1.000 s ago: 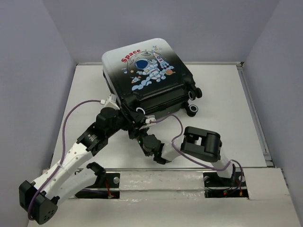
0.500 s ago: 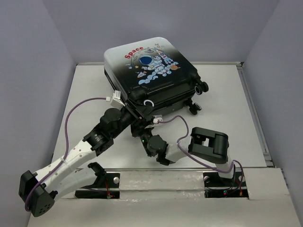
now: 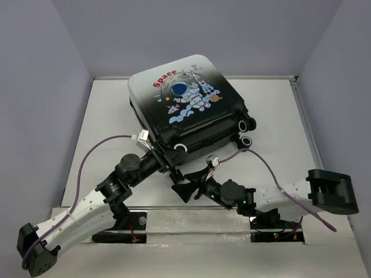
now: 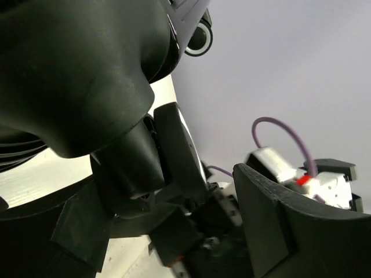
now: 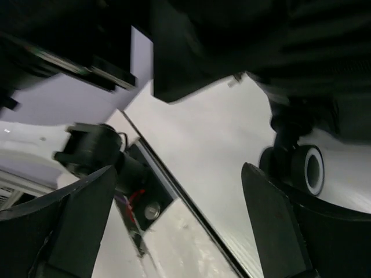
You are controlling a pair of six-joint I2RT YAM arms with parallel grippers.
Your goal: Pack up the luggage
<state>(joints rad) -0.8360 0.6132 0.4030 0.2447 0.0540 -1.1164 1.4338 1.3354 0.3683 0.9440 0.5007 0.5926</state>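
Black-to-white hard shell, printed face up: the luggage (image 3: 188,98) sits closed on the white table (image 3: 278,116), centre and toward the far side, turned at an angle with its near corner pointing at the arm bases. Its casters (image 3: 243,124) show along the right-hand edge, and one more at the near edge. From the overhead view I find the left gripper (image 3: 165,164) tucked against the near-left edge of the case, its fingers up around a caster. In the left wrist view its fingers (image 4: 272,226) stand apart and I see nothing pinched between them, the dark shell looming above. The right gripper (image 3: 184,186) lies low over the table just in front of the near corner, close beside the left one. Its jaws are spread wide and released. Through that gap the right wrist view gives bare table and one black caster (image 5: 306,168) under the case. I cannot tell whether that caster touches the table. A purple cable (image 3: 93,147) loops along the left arm.
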